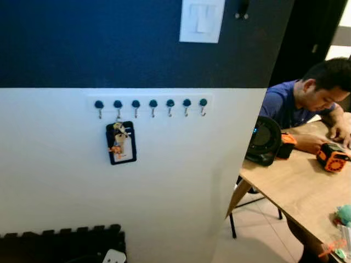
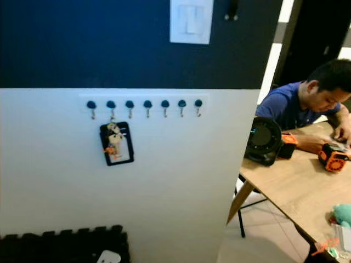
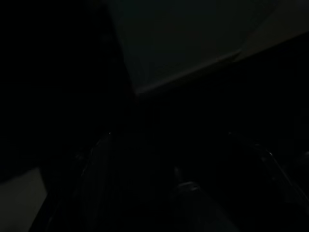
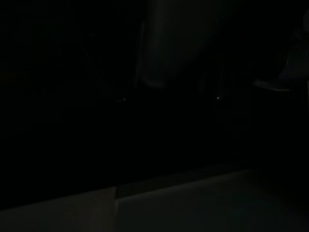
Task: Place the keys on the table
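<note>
The keys (image 1: 120, 141) hang on the wall from the second hook from the left of a white hook rack (image 1: 151, 104), bundled with a black card holder and a small orange and beige charm. The wooden table (image 1: 296, 186) stands to the right, past the wall's corner. Both arms are moving in the shade. In the very dark wrist views only faint outlines of my left gripper (image 3: 183, 159) and my right gripper (image 4: 169, 99) can be made out, with pale floor beyond them.
A person in a blue shirt (image 1: 307, 98) sits at the table's far side, hands on it. On the table are a round black device (image 1: 264, 140), an orange and black gadget (image 1: 331, 157) and a teal object (image 1: 344, 215). Black foam mats (image 1: 60, 244) lean at the wall's foot. A light switch (image 1: 202, 20) is above.
</note>
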`<state>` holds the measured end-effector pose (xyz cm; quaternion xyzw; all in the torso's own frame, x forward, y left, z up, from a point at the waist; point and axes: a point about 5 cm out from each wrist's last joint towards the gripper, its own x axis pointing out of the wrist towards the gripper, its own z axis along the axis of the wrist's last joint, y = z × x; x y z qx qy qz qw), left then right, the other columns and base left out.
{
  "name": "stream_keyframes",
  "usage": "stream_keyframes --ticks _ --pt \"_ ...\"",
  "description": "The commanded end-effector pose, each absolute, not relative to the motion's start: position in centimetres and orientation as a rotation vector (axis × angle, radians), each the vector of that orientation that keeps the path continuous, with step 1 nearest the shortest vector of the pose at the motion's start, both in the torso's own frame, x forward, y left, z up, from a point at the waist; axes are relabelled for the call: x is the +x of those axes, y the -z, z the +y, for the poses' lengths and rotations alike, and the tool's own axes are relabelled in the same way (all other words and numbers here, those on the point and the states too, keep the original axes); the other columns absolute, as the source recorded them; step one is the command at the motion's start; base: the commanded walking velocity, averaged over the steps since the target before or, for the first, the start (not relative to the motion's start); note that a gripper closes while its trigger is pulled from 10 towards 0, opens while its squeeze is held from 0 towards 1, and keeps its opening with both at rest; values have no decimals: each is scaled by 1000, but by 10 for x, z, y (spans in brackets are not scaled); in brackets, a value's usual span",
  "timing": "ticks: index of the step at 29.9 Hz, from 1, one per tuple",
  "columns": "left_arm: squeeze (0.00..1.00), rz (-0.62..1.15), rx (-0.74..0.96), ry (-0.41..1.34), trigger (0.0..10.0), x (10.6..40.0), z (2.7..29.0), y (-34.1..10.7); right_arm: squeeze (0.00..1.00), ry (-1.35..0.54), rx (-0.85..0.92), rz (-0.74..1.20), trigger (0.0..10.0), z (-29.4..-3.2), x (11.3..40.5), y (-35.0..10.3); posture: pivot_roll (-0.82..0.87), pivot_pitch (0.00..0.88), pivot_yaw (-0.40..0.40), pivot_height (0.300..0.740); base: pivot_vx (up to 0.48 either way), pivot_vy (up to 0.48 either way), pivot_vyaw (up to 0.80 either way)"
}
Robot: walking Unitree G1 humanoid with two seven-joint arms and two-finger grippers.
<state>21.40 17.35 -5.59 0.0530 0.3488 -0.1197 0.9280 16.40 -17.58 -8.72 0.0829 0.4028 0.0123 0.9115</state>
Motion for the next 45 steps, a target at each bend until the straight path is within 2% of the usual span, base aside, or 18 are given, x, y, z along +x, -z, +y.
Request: stream_keyframes --ticks 1,16,39,45 --pt "0 725 112 249 10000 212 174 57 0 -6 177 840 10000 -180 160 89 76 21 -1 740 -311 0 0" --pt "0 729 121 251 10000 212 175 57 0 -3 181 837 10000 -179 161 88 78 21 4 740 -302 0 0" --pt "0 726 183 232 10000 216 177 56 0 -46 155 826 10000 -175 162 87 81 15 6 740 0 0 0" --pt "0 722 187 217 10000 216 177 56 0 -62 144 824 10000 -175 163 87 80 11 3 740 0 0 769"
